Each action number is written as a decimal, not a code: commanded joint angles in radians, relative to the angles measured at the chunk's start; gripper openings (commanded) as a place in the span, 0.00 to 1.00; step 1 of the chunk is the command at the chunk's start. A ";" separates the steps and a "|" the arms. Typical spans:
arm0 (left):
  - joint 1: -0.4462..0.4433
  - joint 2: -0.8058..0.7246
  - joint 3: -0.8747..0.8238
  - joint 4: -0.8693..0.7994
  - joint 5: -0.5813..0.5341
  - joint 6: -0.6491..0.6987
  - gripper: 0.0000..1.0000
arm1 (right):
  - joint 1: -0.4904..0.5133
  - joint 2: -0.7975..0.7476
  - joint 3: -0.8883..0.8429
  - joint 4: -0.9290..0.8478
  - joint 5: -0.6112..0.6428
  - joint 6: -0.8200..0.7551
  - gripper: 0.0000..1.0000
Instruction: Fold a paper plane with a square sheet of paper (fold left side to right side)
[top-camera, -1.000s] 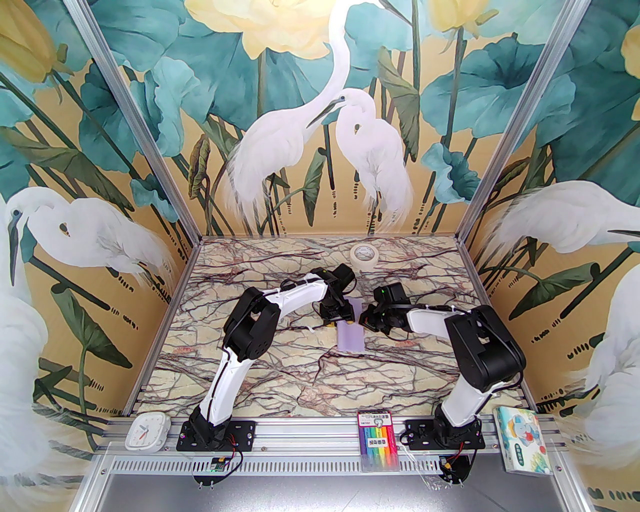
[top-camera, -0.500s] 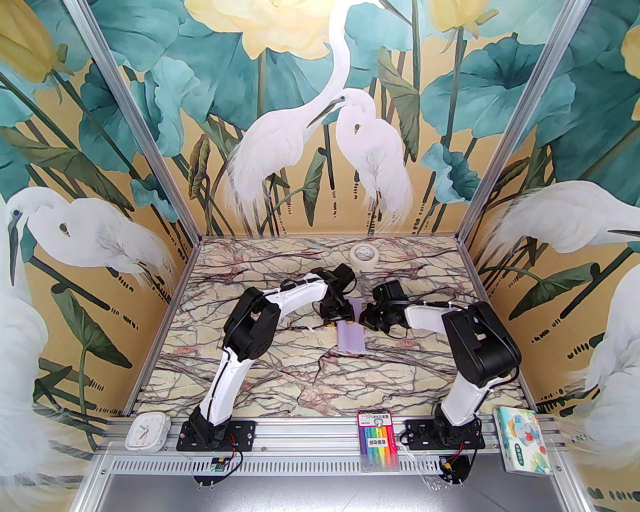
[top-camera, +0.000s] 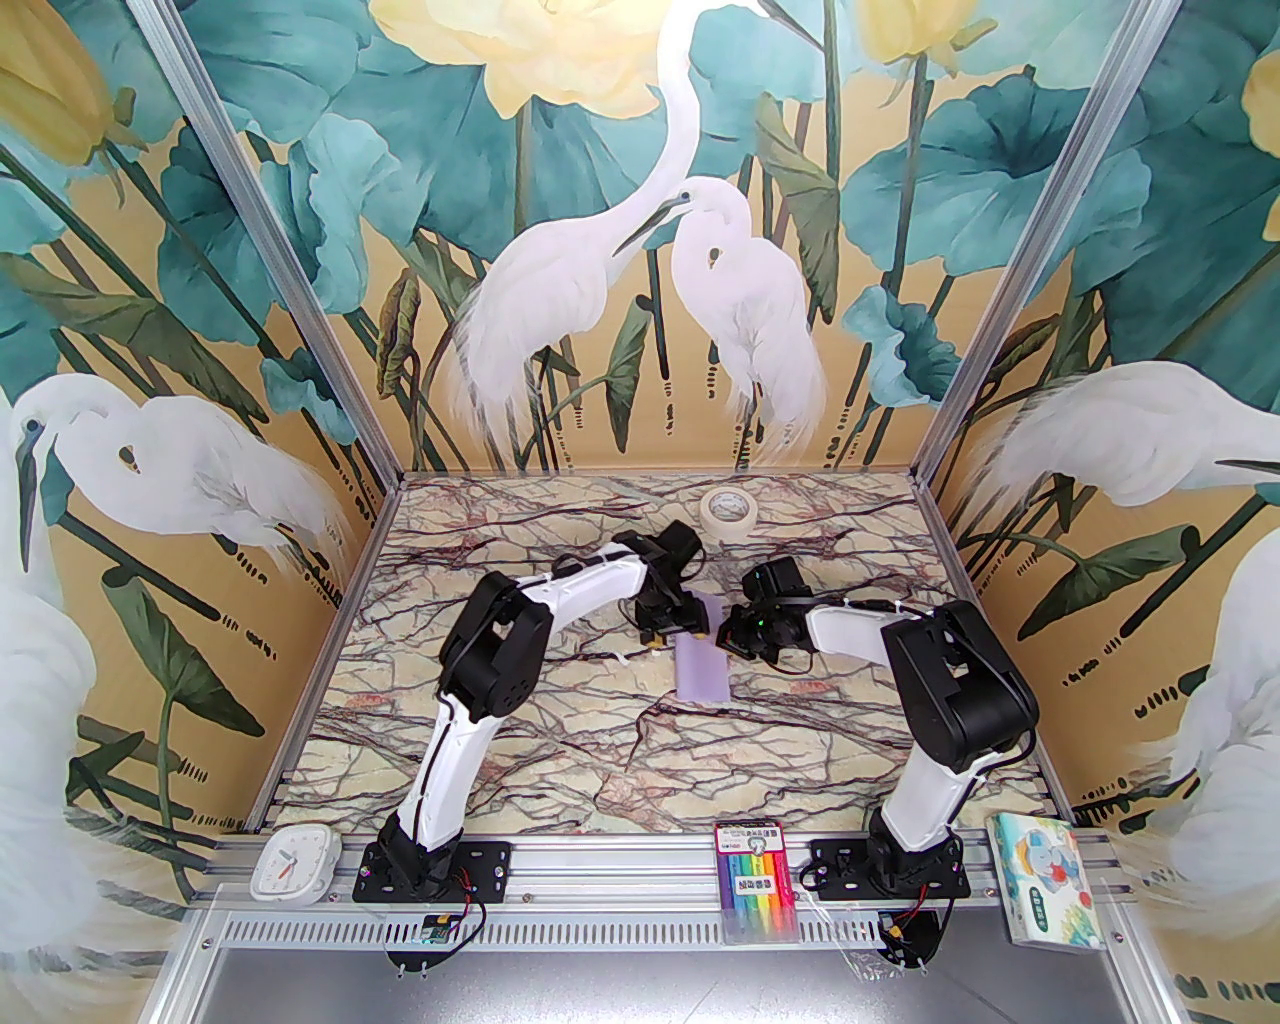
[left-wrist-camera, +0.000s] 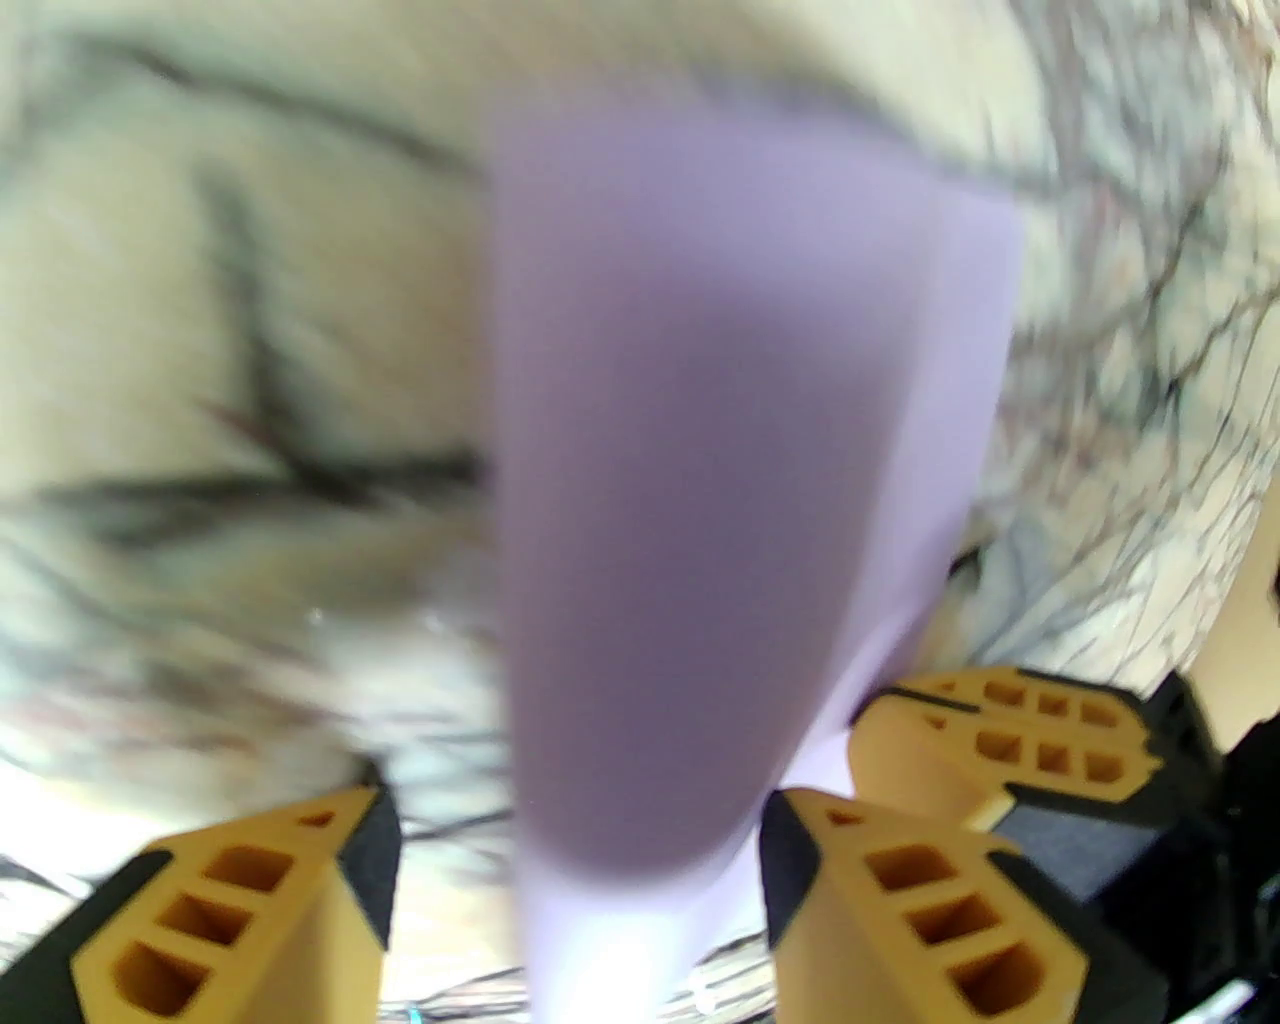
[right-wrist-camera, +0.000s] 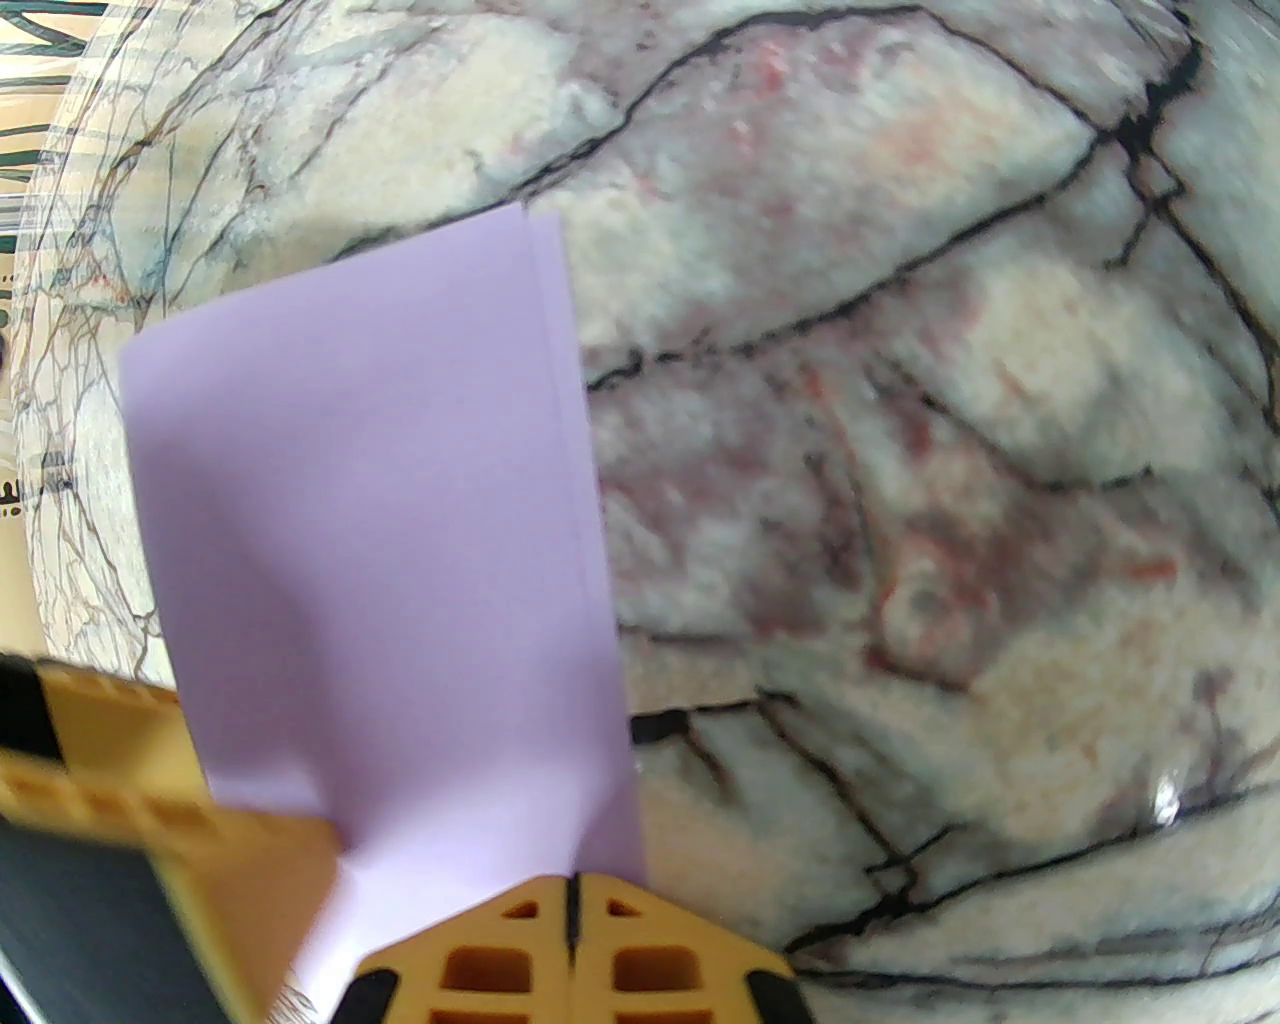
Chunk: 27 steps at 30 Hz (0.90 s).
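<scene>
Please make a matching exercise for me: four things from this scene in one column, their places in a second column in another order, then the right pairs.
Things:
1 tape roll
2 clock
3 pen pack
4 paper

Places:
A on the table, between the left gripper and the right gripper
B far side of the table
C left end of the front rail
D near the middle of the front rail

Pairs: 1-B; 2-C; 3-D; 4-A

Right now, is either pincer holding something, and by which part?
Right pincer is shut at an edge of the folded lavender sheet; pinching or only pressing, I cannot tell. Left pincer is open around the sheet, gripping nothing.
</scene>
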 joint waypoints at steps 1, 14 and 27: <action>0.005 -0.086 -0.040 0.093 0.015 0.026 0.40 | 0.008 0.034 -0.001 -0.058 0.058 -0.020 0.00; -0.009 -0.143 -0.181 0.276 0.209 -0.054 0.00 | 0.009 0.032 -0.004 -0.057 0.061 -0.015 0.00; -0.019 -0.077 -0.217 0.212 0.148 -0.005 0.00 | 0.008 0.032 -0.007 -0.054 0.063 -0.013 0.00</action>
